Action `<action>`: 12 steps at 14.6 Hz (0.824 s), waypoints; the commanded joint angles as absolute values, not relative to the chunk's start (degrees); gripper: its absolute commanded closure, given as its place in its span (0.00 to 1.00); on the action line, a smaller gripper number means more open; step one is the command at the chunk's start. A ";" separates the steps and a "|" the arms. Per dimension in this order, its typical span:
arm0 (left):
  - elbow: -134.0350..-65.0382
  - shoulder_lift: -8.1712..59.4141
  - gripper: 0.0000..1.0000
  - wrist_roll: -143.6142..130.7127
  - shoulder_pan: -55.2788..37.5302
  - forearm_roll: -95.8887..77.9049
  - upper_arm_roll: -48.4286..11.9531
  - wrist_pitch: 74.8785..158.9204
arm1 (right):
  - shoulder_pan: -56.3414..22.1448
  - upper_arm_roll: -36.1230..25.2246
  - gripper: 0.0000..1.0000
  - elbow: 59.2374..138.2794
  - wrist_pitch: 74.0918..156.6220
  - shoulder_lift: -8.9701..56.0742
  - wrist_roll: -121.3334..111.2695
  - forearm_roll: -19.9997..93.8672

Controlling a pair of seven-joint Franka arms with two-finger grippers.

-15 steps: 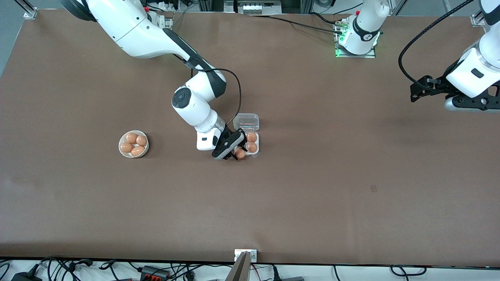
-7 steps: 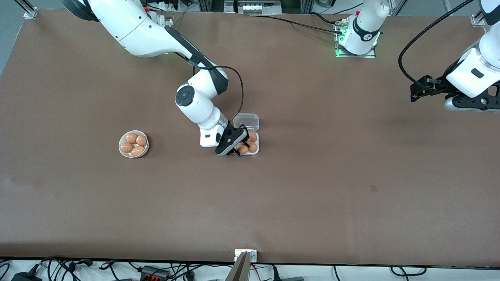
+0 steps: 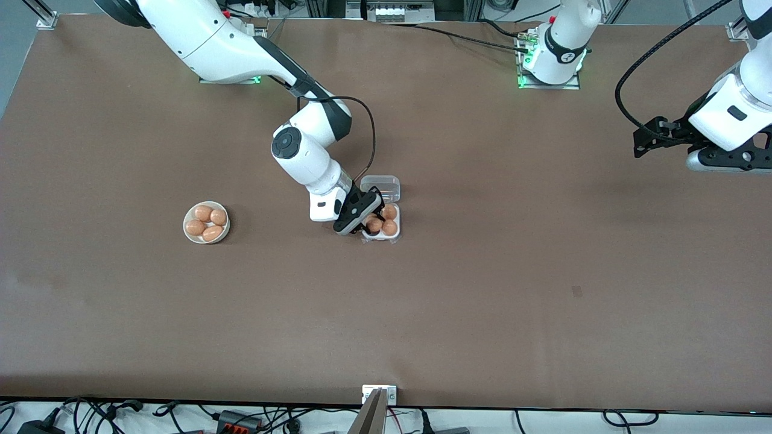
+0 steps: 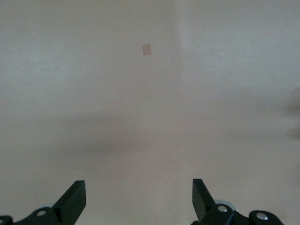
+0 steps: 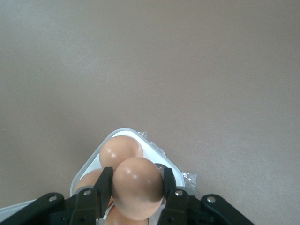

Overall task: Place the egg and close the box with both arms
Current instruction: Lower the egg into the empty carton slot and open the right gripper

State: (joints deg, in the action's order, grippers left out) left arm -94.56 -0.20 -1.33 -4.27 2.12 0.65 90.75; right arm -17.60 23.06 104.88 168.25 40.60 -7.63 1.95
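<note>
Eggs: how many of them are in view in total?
8: four in the bowl, three in the box, one egg held by the right gripper over the box.

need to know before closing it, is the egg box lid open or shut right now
Open. The clear lid lies flipped back flat on the table beside the box, whose eggs sit uncovered; the right gripper holds the egg over it.

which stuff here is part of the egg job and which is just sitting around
In the job:
- orange-brown egg clamped in the right gripper, over the tray
- white four-cell egg tray, clear lid open
- open left gripper, waiting

Lying about:
- round white bowl of eggs
</note>
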 commanded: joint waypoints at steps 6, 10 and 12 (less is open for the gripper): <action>-94.22 -0.62 0.00 -0.53 -3.78 1.23 0.44 89.82 | -17.66 23.47 0.00 105.29 169.02 38.76 -4.32 2.73; -94.22 -0.62 0.00 -0.53 -3.78 1.23 0.44 89.82 | -17.05 23.38 0.00 102.93 164.47 37.89 -3.52 2.81; -94.22 -0.53 0.00 -0.53 -3.78 1.23 0.44 89.82 | -16.35 23.03 0.00 97.15 152.82 37.01 -3.43 2.73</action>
